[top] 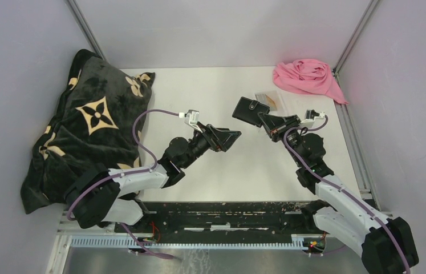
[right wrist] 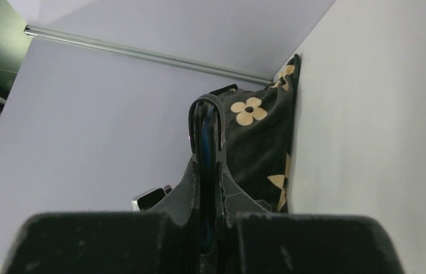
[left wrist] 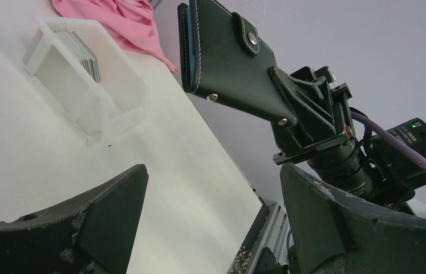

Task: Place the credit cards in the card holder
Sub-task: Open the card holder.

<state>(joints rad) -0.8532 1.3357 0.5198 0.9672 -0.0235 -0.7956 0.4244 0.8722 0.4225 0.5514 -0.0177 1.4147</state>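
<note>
Right gripper (top: 267,121) clamps closed card holder (top: 250,111) aloft; left gripper (top: 231,141), at its 8 o'clock, gapes wide, empty.

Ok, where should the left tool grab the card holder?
Probably the free end of the card holder, pinching its two flat faces. The right tool clamps the opposite edge and holds it clear of the table, so the open left tool can come in from its own side.

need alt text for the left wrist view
The right end effector holds a folded black wallet above the white table. Further left, a clear tray holds cards, with a pink cloth beyond; the left end effector gapes open in front.
</note>
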